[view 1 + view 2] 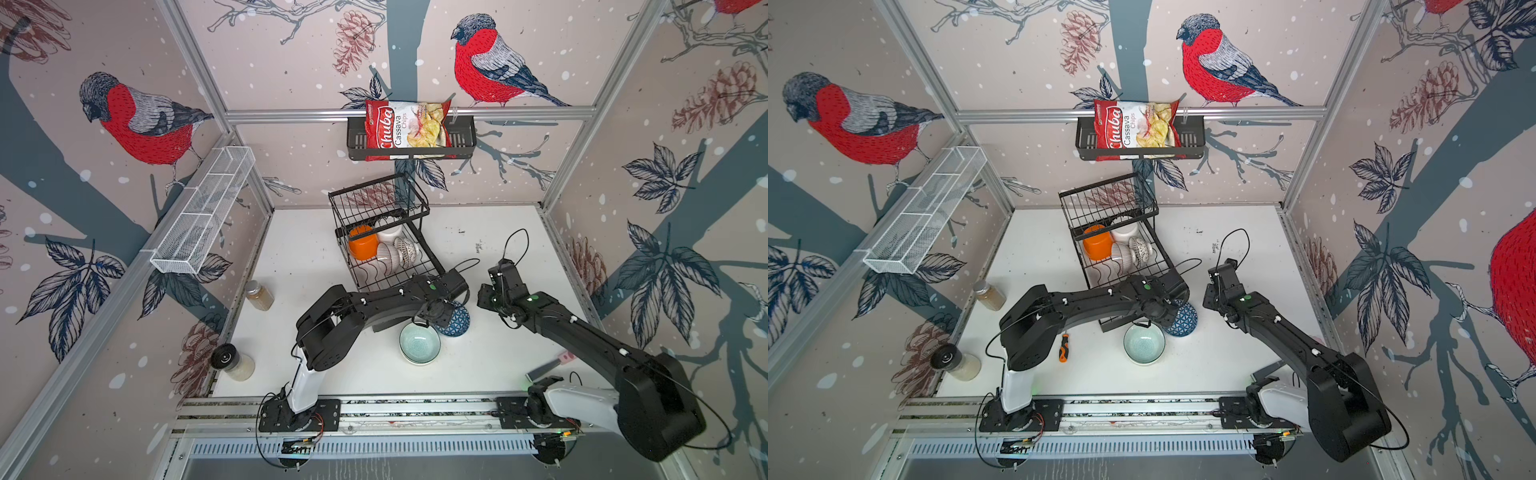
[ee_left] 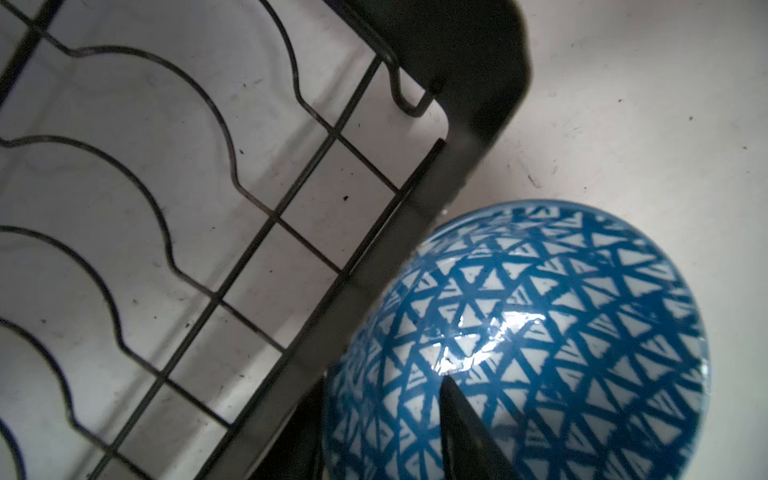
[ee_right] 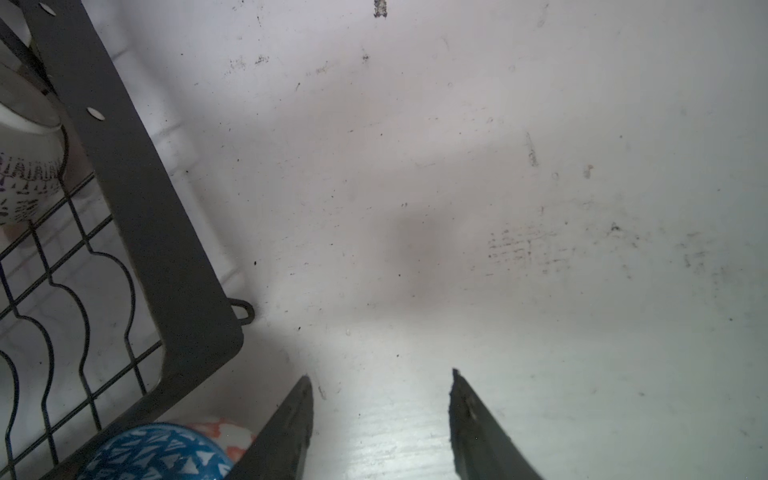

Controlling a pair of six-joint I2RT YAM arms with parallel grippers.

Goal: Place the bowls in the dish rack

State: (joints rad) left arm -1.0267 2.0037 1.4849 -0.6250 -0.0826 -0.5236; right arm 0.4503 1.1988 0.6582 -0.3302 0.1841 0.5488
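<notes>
The black wire dish rack stands mid-table, with orange, white, striped and black-and-white bowls in its lower tray. A pale teal bowl sits upright on the table. A blue geometric bowl lies dome-up against the rack's front corner. My left gripper is down on this blue bowl: one finger rests on its outer wall and the other is dark at its edge, so I cannot tell whether it is clamped. My right gripper hangs open over bare table beside the rack.
Two jars stand along the left edge. A screwdriver lies by the left arm. A chips bag sits in a black shelf basket on the back wall. A white mesh tray hangs on the left wall.
</notes>
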